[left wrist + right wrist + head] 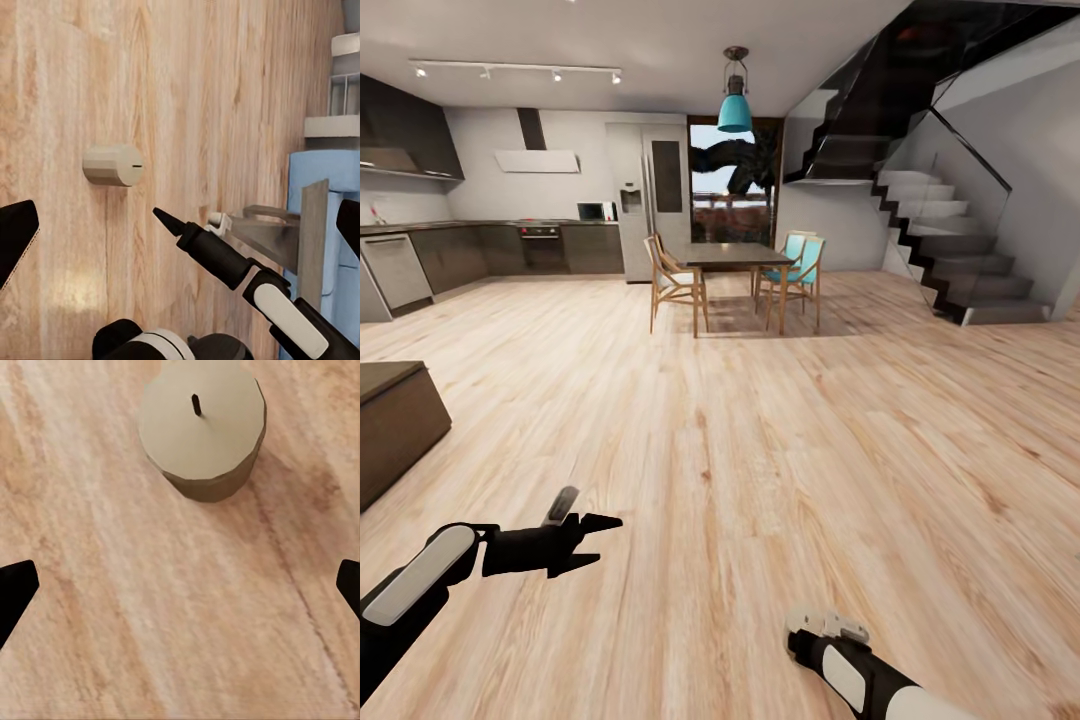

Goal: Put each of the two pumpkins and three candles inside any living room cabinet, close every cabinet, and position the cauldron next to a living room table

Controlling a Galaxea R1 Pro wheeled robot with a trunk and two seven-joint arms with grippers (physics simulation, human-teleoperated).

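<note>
Candle [202,427] upright on wood floor [150,607], beige faceted stub, short dark wick; no legible writing anywhere. Right gripper [180,589] spread wide above floor just beside candle, empty. Left gripper [595,540] open, empty, low over planks. Beyond: dining table [735,255], staircase [950,250].

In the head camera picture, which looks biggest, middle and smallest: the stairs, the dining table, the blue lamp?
1. The stairs look biggest.
2. The dining table.
3. The blue lamp looks smallest.
All stand far off, so true sizes are unsure.
</note>
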